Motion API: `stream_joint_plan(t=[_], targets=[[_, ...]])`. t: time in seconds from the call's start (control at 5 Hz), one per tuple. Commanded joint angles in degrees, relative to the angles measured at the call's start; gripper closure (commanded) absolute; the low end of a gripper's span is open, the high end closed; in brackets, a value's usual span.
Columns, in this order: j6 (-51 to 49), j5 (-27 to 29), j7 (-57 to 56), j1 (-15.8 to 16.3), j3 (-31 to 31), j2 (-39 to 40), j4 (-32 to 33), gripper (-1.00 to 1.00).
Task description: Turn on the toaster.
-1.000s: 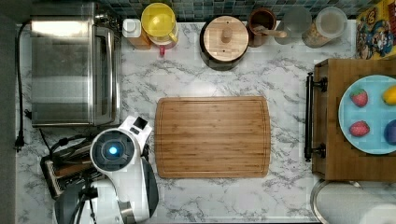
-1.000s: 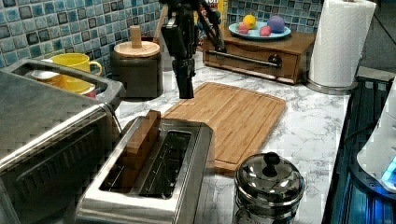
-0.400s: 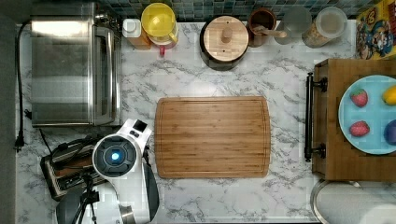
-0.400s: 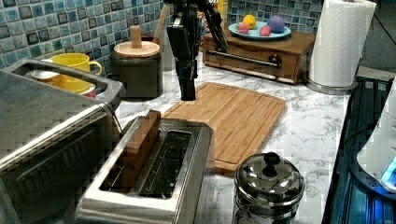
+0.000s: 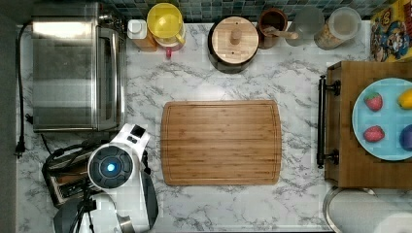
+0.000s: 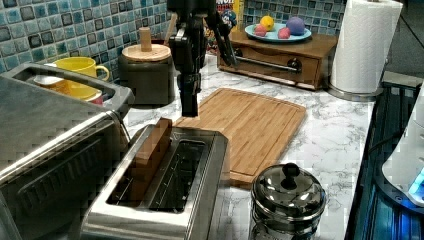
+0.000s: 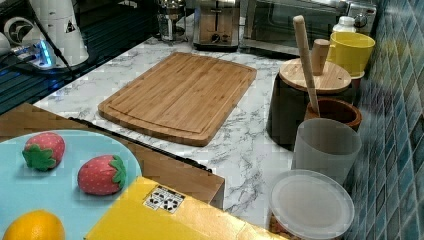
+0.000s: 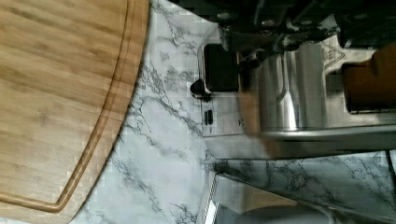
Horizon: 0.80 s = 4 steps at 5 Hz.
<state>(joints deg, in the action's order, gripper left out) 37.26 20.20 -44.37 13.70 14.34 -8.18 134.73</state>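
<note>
Toaster (image 6: 165, 190) stood at the near end of the marble counter (image 5: 204, 213) in the left view, just beside the toaster oven (image 6: 45, 145) on the left view's left, with a brown slice of bread (image 6: 150, 155) upright in one of its two slots. In the top view it lay at the lower left (image 5: 65, 172), mostly under the arm's white wrist (image 5: 114, 170). In the right view it showed at the far end of the counter (image 7: 216, 22), its end face with lever slot toward the cutting board (image 7: 182, 95).

In the left view the gripper (image 6: 189, 107) hung straight down over the toaster's far end, its dark fingers (image 6: 189, 95) close together with nothing between them; whether they were fully closed I could not tell. The tip was just above the toaster, not clearly touching it. In the wrist view the black lever knob (image 8: 198, 87) sat at the toaster's end face, near the gripper's dark body.

A French press (image 6: 287, 197) stood on the left view's right of the toaster, near the board's corner. A yellow mug (image 6: 80, 75) and a dark wooden-lidded pot (image 6: 145, 70) stood against the tiled wall.
</note>
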Motion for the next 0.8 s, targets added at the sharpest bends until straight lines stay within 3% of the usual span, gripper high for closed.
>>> stream_joint_plan(t=[0.2, 0.8], targets=[[1.95, 0.18, 8.2, -2.9, -1.21, 7.56, -2.89, 1.0], [1.77, -2.65, 7.51, -2.23, -0.24, 24.34, -9.21, 1.0]])
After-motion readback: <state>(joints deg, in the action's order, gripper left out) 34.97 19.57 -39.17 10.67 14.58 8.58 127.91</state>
